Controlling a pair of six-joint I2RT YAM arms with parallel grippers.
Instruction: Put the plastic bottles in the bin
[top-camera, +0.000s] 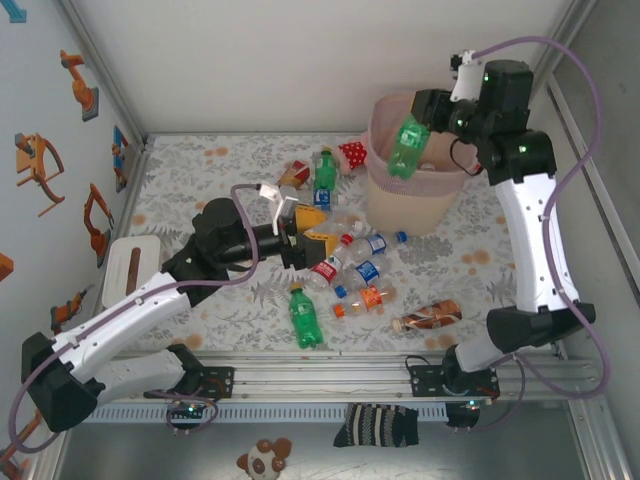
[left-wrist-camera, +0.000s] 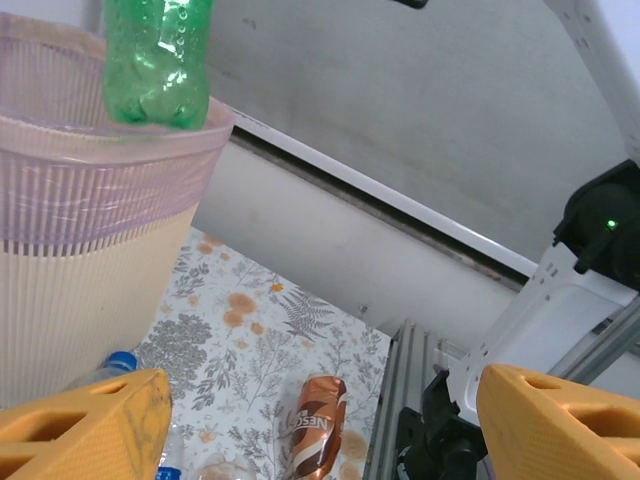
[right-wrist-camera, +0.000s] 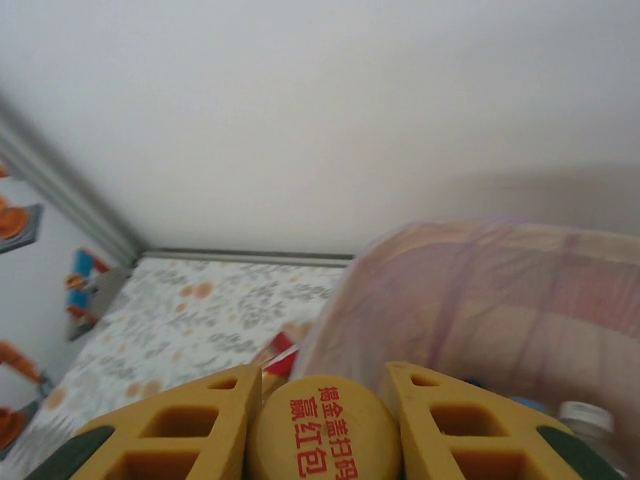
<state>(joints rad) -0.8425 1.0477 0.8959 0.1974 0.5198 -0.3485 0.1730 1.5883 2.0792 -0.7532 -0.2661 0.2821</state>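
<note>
A green bottle (top-camera: 407, 150) hangs base down from the right pincer (top-camera: 420, 128), clamped at its yellow cap, over the pink-rimmed beige bin (top-camera: 400, 210). Clear red- and blue-labelled bottles (top-camera: 350, 262) lie jumbled just beyond the left pincer (top-camera: 303, 228); an orange bottle (top-camera: 365, 298) and a brown bottle (top-camera: 428, 317) lie further right

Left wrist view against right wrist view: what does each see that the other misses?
Left wrist, not right: a green bottle hanging over the rim of the bin, and a brown bottle lying on its side. Right wrist, not left: that green bottle's yellow cap clamped in the right jaws, and wall stickers. Both: the pink bin and the flowered table cover.
</note>
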